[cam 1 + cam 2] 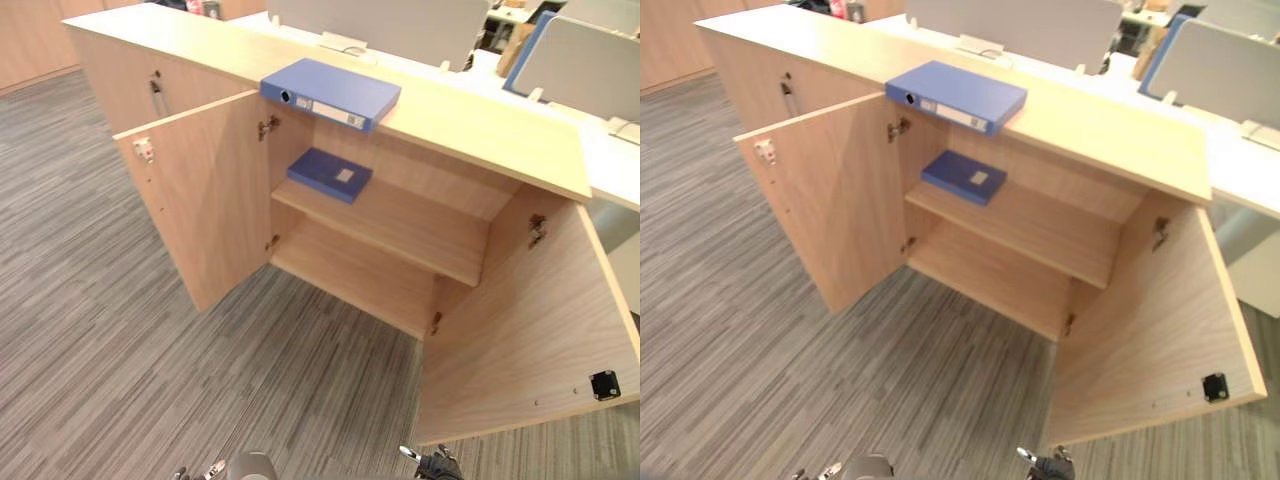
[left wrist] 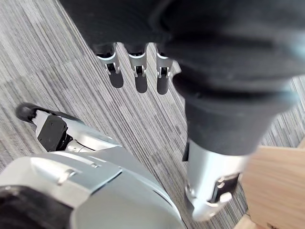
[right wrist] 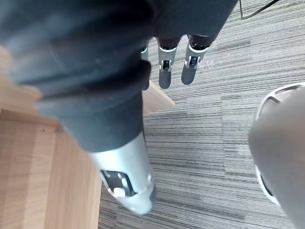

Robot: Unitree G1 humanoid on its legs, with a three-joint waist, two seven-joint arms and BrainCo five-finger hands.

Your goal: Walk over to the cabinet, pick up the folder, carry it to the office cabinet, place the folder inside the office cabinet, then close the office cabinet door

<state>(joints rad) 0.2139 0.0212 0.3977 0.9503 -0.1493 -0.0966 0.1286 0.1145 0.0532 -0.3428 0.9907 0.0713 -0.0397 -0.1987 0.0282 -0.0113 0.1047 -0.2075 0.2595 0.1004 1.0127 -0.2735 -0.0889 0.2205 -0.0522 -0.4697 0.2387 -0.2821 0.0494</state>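
Note:
A thick blue folder (image 1: pixel 330 92) lies flat on top of the low wooden cabinet (image 1: pixel 480 130), overhanging its front edge a little. A thinner blue folder (image 1: pixel 330 174) rests at the left end of the shelf (image 1: pixel 420 228) inside. Both cabinet doors stand wide open: the left door (image 1: pixel 200 200) and the right door (image 1: pixel 530 320). My left hand (image 2: pixel 136 71) hangs over the carpet with straight fingers and holds nothing. My right hand (image 3: pixel 164 71) hangs the same way beside the edge of the right door, empty. Both hands are well short of the folders.
Grey striped carpet (image 1: pixel 120 350) lies between me and the cabinet. Left of the open compartment is a shut cabinet section with a metal handle (image 1: pixel 156 95). Grey desk partitions (image 1: pixel 400 25) and white desks stand behind the cabinet.

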